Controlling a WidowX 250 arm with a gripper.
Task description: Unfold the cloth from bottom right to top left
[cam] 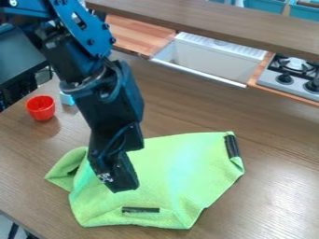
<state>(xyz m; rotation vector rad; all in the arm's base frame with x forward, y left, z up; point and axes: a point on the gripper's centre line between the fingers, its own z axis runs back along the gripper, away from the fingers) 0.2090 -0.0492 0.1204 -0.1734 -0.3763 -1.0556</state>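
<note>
Camera view: the green cloth (174, 172) lies on the table (280, 172), below and to the right of the red cup (40, 108). Its middle is spread broadly, but the left end is doubled into a rumpled flap (64, 169), and creases run along the right side and at the lower right corner. One dark strip (232, 145) sits at the upper right corner, another (141, 210) near the lower edge. Their purpose is not shown; they may serve as markers for the cloth's corners or edges.

The pincer (121, 182) hangs pointing down over the cloth, left of its middle. Whether it is open or closed cannot be told; it has no hold of any fabric, but whether it touches it cannot be told either. That position appears chosen for work on the lower edge, by the dark strip; it would suit the way down to the cloth.

Unfolding is judged well advanced but incomplete. The next move probably calls for lowering to the cloth near the lower dark strip. Soft fabric may drag along or bunch up if caught through more than one layer. The cup stands apart from the cloth, leaving room for the left corner.
</note>
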